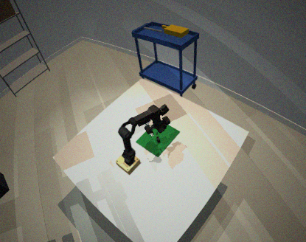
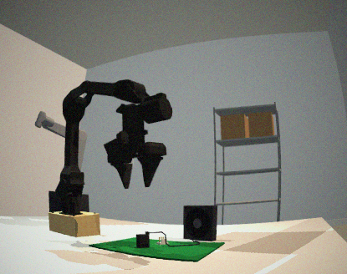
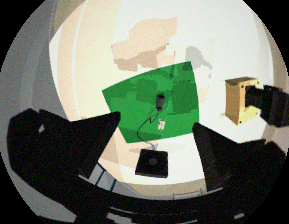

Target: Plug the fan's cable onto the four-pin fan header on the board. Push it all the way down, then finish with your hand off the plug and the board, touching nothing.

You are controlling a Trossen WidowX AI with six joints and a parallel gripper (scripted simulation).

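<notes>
From above, the matte black arm (image 1: pixel 139 125) bends over the flat green board (image 1: pixel 158 139) on the pale table (image 1: pixel 198 173). Side on, the gripper (image 2: pixel 137 177) hangs high, its tapered fingers (image 2: pixel 125 173) spread and holding nothing; the small pale header (image 2: pixel 161 240) stands on the board, the black plug's thin cable (image 2: pixel 181 244) running to the boxy fan (image 2: pixel 200 222). The wrist view looks straight down on the board (image 3: pixel 128 106) and fan (image 3: pixel 152 163).

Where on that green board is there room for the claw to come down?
The green board's near-left stretch, in front of the black block, looks bare. It is crowded around the white header and cable toward the fan. The gripper hangs open well above.
</notes>
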